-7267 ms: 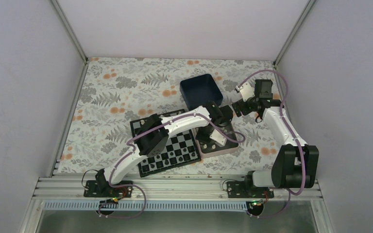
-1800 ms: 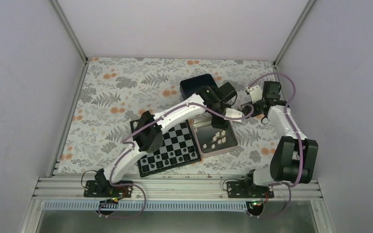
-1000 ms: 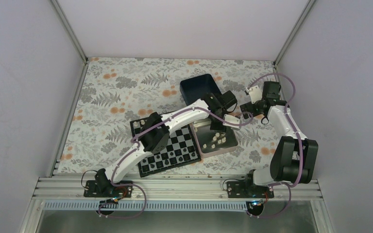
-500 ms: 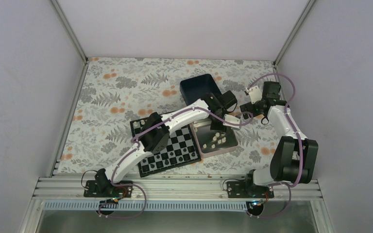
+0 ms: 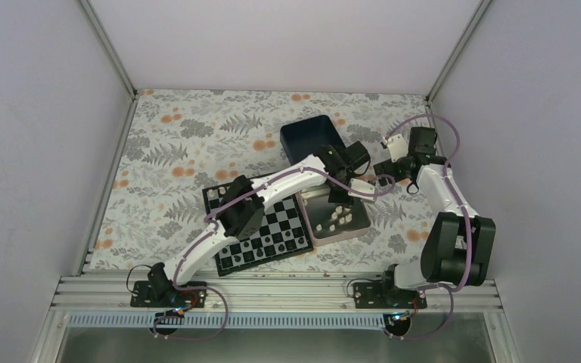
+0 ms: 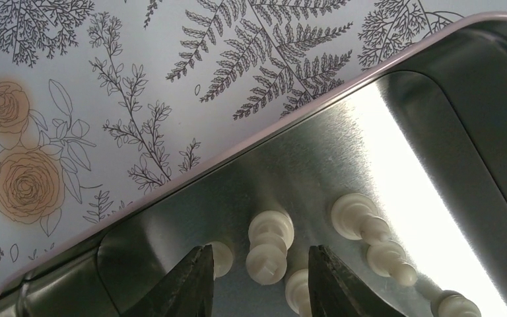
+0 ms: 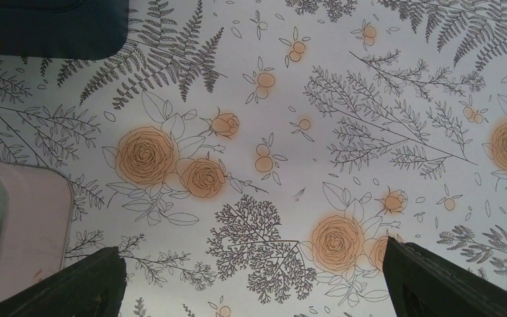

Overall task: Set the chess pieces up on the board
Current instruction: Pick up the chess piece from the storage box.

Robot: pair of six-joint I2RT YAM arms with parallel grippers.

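Observation:
Several cream-white chess pieces stand loose in a silver tin right of the board. My left gripper hangs low inside the tin. In the left wrist view it is open, its fingers either side of one standing cream piece, with more pieces to the right. The board carries black pieces along its near side. My right gripper is open and empty over the cloth right of the tin; in the right wrist view it spans bare cloth.
A dark blue square box stands behind the tin, also at the top left of the right wrist view. The tin's pink rim shows at that view's left. The floral cloth covers the table between white walls.
My left gripper moved across and slightly up in the tin over the cream pieces. In the last half second nothing moves. The right arm stays put.

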